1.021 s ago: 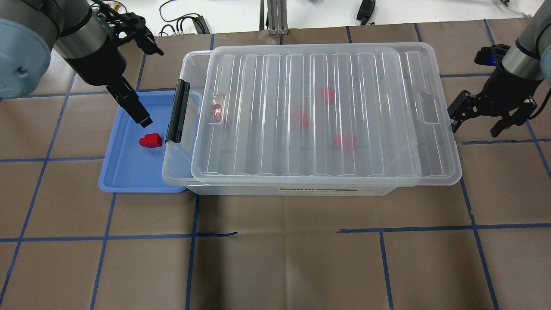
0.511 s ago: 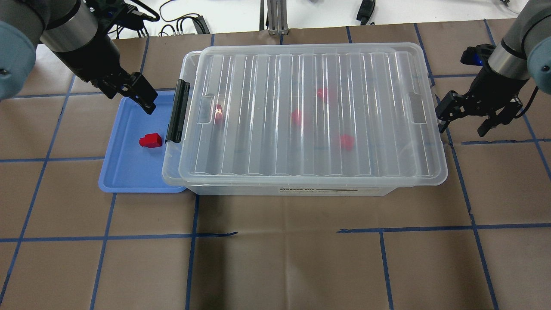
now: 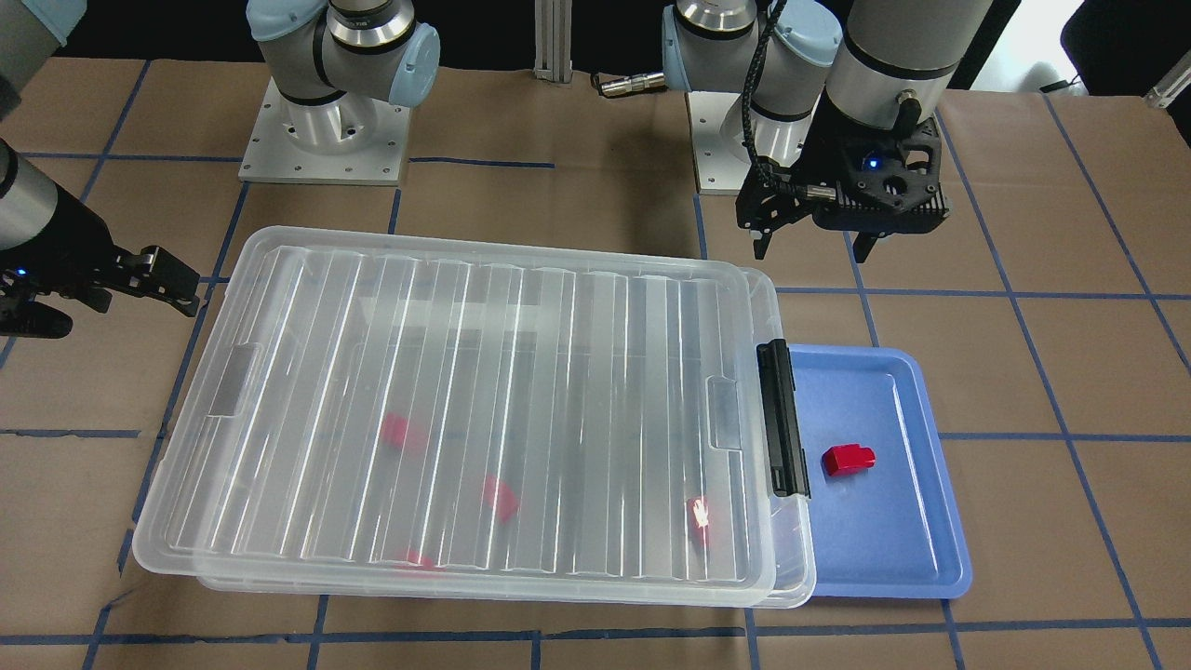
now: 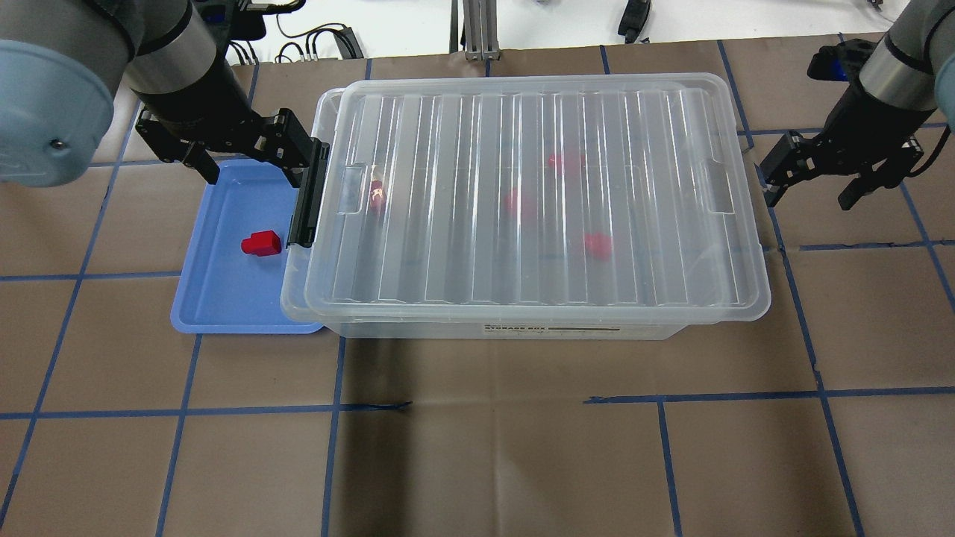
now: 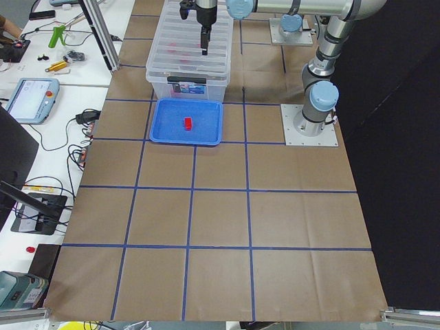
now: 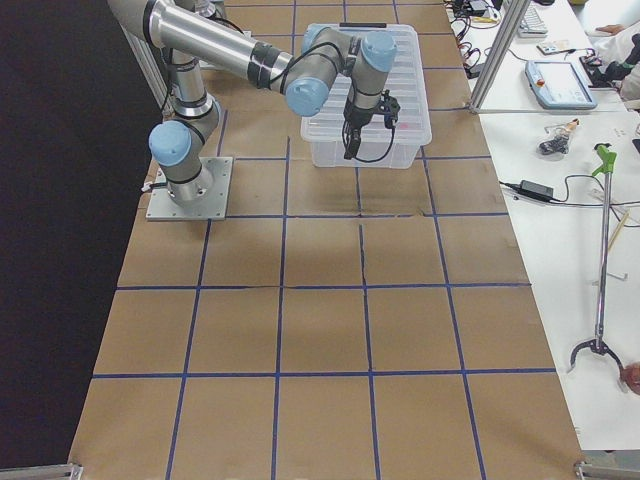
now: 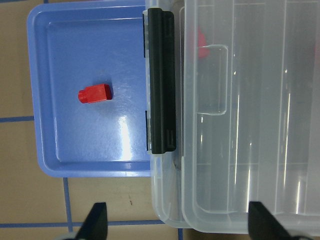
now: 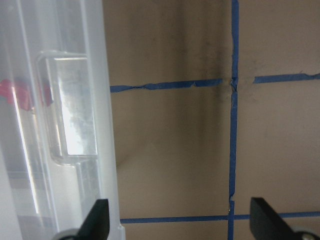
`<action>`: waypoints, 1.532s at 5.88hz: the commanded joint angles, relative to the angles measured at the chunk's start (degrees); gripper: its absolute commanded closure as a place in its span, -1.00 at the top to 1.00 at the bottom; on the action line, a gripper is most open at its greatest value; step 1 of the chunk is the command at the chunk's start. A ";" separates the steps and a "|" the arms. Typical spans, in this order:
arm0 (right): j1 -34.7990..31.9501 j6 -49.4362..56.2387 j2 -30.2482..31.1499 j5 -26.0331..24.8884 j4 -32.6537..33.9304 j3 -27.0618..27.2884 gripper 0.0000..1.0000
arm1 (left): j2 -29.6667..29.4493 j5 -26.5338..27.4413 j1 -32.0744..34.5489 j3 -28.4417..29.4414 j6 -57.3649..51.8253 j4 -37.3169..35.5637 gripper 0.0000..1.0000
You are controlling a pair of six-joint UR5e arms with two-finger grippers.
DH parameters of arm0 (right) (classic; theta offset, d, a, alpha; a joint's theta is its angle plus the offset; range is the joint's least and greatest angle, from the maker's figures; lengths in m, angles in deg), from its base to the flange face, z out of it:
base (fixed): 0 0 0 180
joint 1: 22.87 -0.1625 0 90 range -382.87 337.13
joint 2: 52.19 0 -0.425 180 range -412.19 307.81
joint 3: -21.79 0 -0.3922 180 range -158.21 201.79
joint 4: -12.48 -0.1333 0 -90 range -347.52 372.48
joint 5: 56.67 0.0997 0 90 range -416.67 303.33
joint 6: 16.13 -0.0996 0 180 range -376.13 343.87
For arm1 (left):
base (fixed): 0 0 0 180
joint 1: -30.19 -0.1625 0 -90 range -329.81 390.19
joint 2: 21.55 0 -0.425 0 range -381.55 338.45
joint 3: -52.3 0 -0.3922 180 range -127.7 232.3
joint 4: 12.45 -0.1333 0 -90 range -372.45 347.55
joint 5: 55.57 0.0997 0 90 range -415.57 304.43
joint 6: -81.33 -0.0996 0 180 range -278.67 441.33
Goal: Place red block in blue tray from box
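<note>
A red block (image 4: pixel 260 243) lies in the blue tray (image 4: pixel 224 302), also in the front view (image 3: pixel 848 459) and the left wrist view (image 7: pixel 95 93). The clear box (image 4: pixel 418 327) stands against the tray with its ribbed lid (image 4: pixel 537 112) lying on it and its black latch (image 4: pixel 309 195) at the tray end. Several red blocks (image 4: pixel 597 245) show through the lid. My left gripper (image 4: pixel 252 162) is open and empty above the tray's far end, beside the latch. My right gripper (image 4: pixel 812 192) is open and empty, just off the box's other short end.
Brown paper with blue tape lines (image 4: pixel 492 406) covers the table. The arm bases (image 3: pixel 326 140) stand behind the box in the front view. Cables (image 4: pixel 313 41) lie past the far edge.
The lid has slid left until it covers the box. My left gripper has turned and shifted from over the tray toward the latch. My right gripper has followed the lid left, then drawn back a little.
</note>
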 commanded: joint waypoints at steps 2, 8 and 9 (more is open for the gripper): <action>-11.89 -9.11 1.09 0.17 0.07 -5.73 1.00 | 0.22 -1.06 -0.18 0.15 1.16 -0.18 0.97; -16.78 -16.21 0.83 -0.01 -9.43 -12.08 1.00 | 1.71 -0.63 0.08 0.15 1.16 0.97 0.97; -16.77 -16.29 0.83 -0.27 -9.43 -11.90 1.00 | 1.63 -0.62 0.08 0.15 1.16 0.97 0.97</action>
